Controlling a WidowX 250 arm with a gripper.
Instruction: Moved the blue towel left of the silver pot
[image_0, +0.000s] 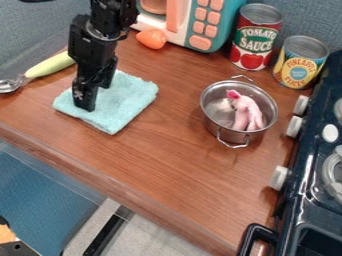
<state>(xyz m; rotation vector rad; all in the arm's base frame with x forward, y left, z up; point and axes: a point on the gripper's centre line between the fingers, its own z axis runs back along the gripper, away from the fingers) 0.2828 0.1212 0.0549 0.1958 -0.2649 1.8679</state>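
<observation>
The black claw (91, 101) hangs down over the pale blue towel (127, 102), its tip at the cloth; I cannot tell whether it is apart, together or clamped on the fabric. Nearest, at the bottom right, a black handle (256, 234) sticks out from the dark toy stove (300, 195), which runs up the right side with pale knobs (279, 178) along its edge facing the counter. At the lower left, beyond the front edge of the brown wood counter (174, 165), lies a blue surface (40, 185). Further in, the silver pot (230, 134) stands upright on the counter near the stove, a wire handle on its near side and another on its far side, with a pink toy (247, 112) inside. The towel lies flat, well apart from the pot and to its left. Farther left is a spoon (9, 85) with a pale green handle (50, 65) running up toward the arm. Beyond the pot, a yellow-labelled can (298, 67) and a red can (256, 37) stand upright near each other. At the back, an orange toy (151, 38) lies just beside a teal and white toy microwave (224, 30), with the blue-grey wall (304, 17) behind.
</observation>
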